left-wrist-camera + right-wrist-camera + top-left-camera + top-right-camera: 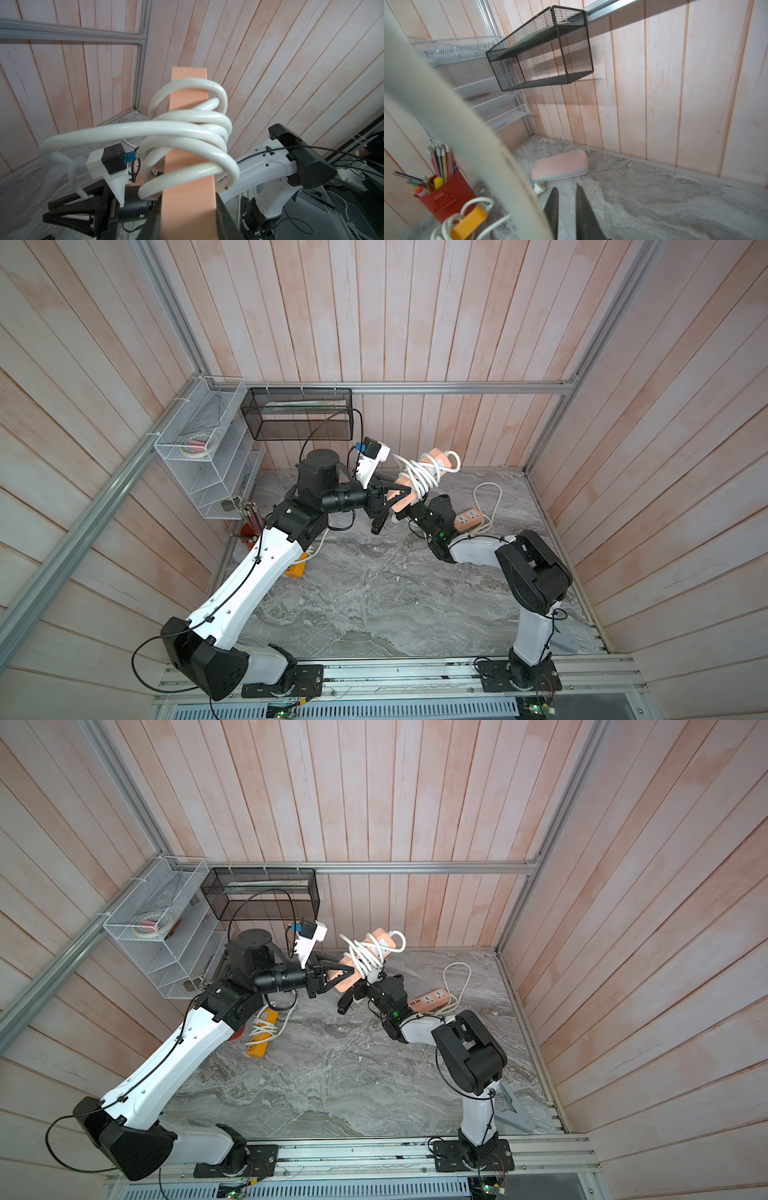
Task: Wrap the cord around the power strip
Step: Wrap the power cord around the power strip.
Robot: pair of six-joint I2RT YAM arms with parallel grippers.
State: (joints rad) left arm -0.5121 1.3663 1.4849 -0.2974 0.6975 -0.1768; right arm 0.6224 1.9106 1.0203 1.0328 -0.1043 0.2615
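The power strip [435, 458] is held tilted above the surface [374, 593], near the back wall and between the two arms. The left claw [401, 497] is clamped on its lower end, most likely so that the body hangs free all round and the cord [419, 477] can pass over and under it. Several white turns already sit round its middle. The right claw [62, 212] is pressed together. The left wrist view shows the cord's free tail looping out from the coils and running down into that claw. I judge it is pinching the tail, ready to carry it round for another turn. That same view shows the turns lying loose and crossed over one another, with the strip's far end bare; the top views are too distant to show this. Both top views give what the wrist views lack: the strip raised clear of the surface, and a second strip [469, 519] lying by the right arm with its cord loose. The right wrist view shows none of the held strip, only the cord as a wide blur near the lens. It also shows a pink case [560, 168], a red cup [444, 197] of pencils and a yellow strip [469, 222] already wound.
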